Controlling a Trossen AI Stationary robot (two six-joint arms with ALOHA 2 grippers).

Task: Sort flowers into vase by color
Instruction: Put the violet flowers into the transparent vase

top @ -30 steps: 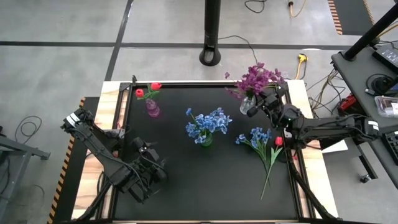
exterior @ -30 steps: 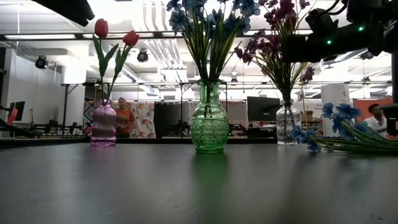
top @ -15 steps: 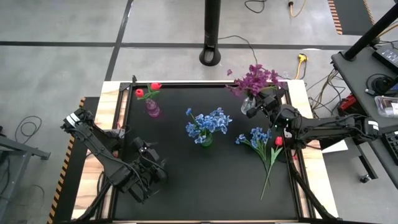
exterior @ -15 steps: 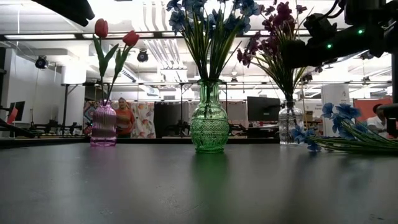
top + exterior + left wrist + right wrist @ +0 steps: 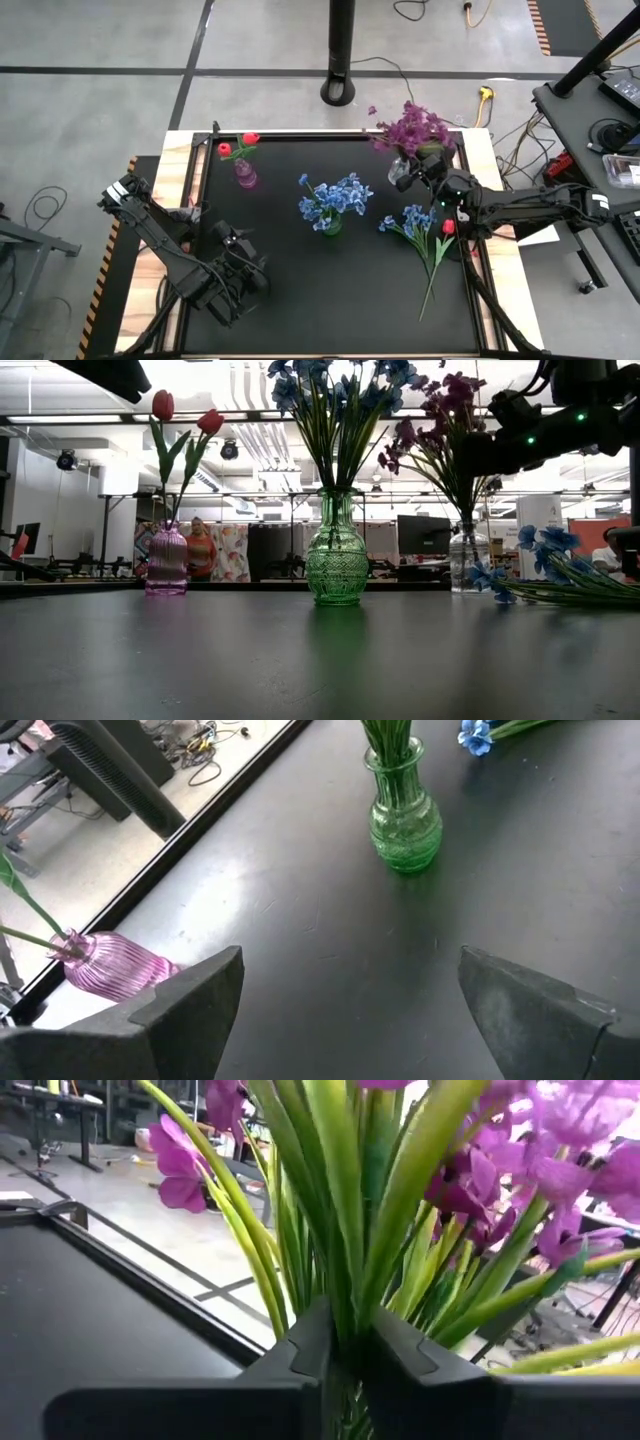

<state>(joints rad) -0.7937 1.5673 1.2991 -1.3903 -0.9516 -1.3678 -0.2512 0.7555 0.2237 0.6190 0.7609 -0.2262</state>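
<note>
Purple-magenta sprays [image 5: 410,128] stand in a clear glass vase [image 5: 397,168] at the far right of the table, also seen in the low view [image 5: 440,420]. My right gripper [image 5: 412,175] is shut on their green stems just above the vase. Blue blooms [image 5: 335,195] fill a green vase [image 5: 336,565] at the centre. Red tulips [image 5: 238,145] stand in a pink vase [image 5: 166,565] at the far left. A loose blue flower [image 5: 415,220] and a red tulip [image 5: 448,227] lie on the table's right side. My left gripper [image 5: 350,1010] is open, near the table's near left. My right gripper pinches the purple spray's green stems [image 5: 345,1315] between its two fingers [image 5: 300,1345], just above the clear vase's mouth. It comes roughly level from the table's right side, across the stems. The stems stand upright, with their lower ends in the vase.
The loose flowers' green stems [image 5: 432,280] stretch toward the near right edge. A raised black frame [image 5: 330,132] borders the table's far edge. Bare black tabletop [image 5: 330,290] lies between the two arms. A black pole base [image 5: 340,90] stands on the floor beyond the table.
My right gripper has shifted slightly toward the near edge while staying shut on the stems. The purple spray has moved with it: its blossoms have swung a little and now sit a bit lower above the clear vase.
</note>
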